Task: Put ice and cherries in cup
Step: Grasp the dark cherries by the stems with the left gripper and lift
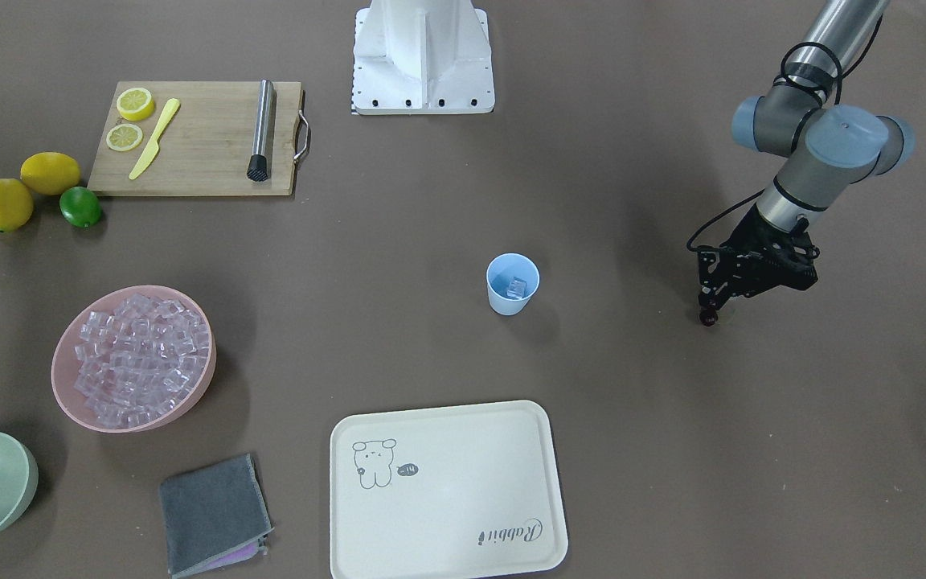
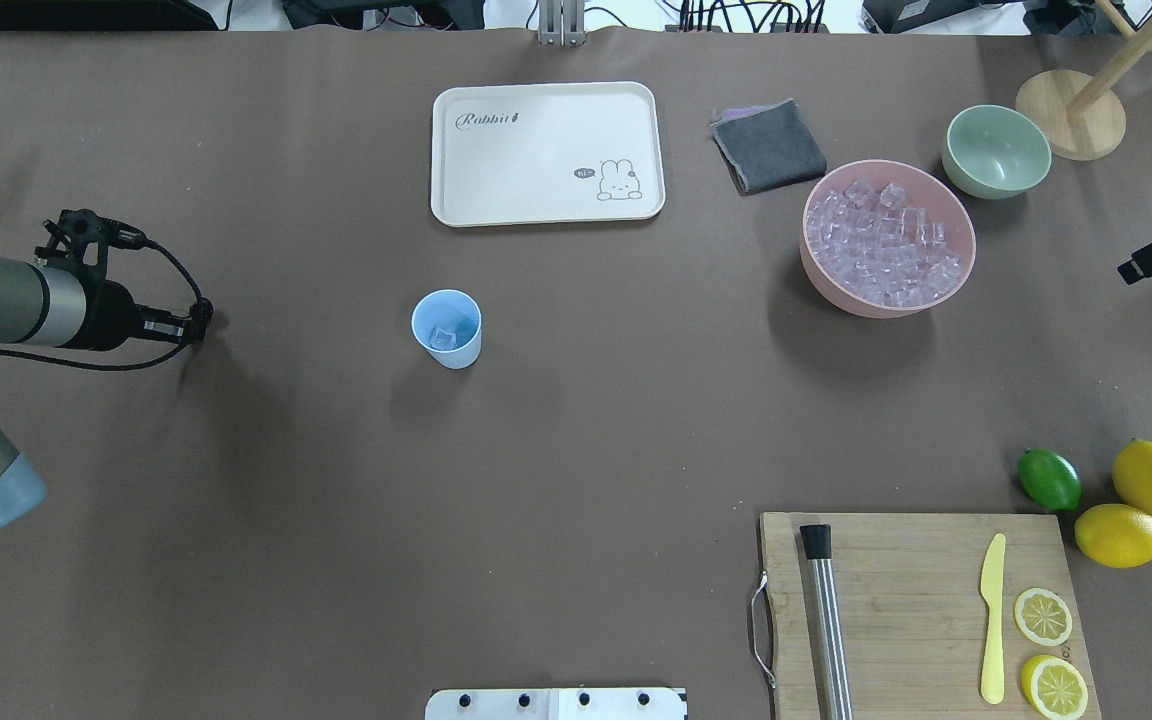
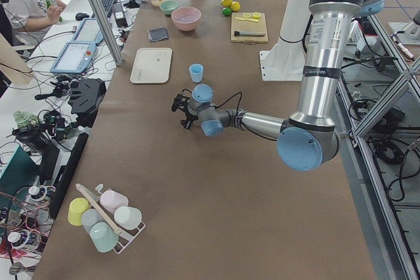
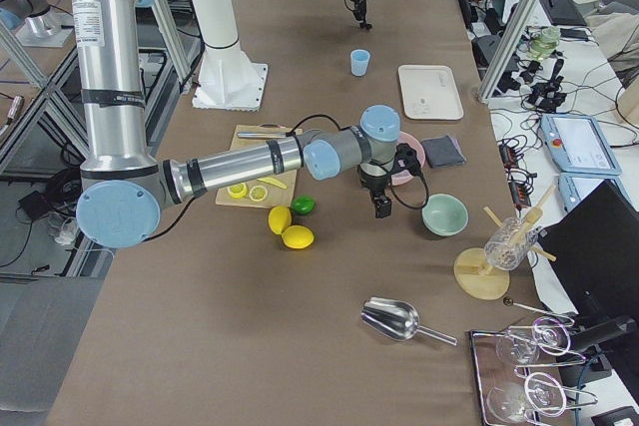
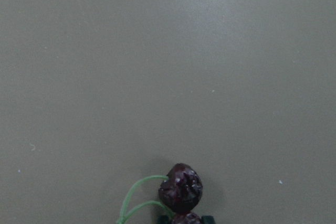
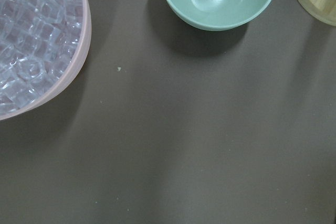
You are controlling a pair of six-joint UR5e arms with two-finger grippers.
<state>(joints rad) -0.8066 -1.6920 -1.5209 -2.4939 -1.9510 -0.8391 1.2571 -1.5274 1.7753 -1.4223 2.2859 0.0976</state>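
Note:
The light-blue cup [image 1: 513,284] stands mid-table, also in the overhead view [image 2: 447,328], with one ice cube [image 2: 444,338] inside. More ice [image 1: 141,354] is heaped in the pink bowl [image 2: 966,235]. My left gripper [image 1: 708,312] is shut on the cherries [image 5: 181,188] and holds them just above the table, well off to the side of the cup; the green stem shows in the left wrist view. My right gripper [image 2: 1131,270] hovers beside the pink bowl, open and empty. Its fingers do not show in the right wrist view.
A cream tray [image 2: 546,150], a grey cloth [image 2: 768,146] and a pale green bowl [image 2: 996,150] lie on the far side. A cutting board [image 2: 921,615] holds a metal muddler, a yellow knife and lemon slices. Two lemons and a lime [image 2: 1049,478] sit beside it.

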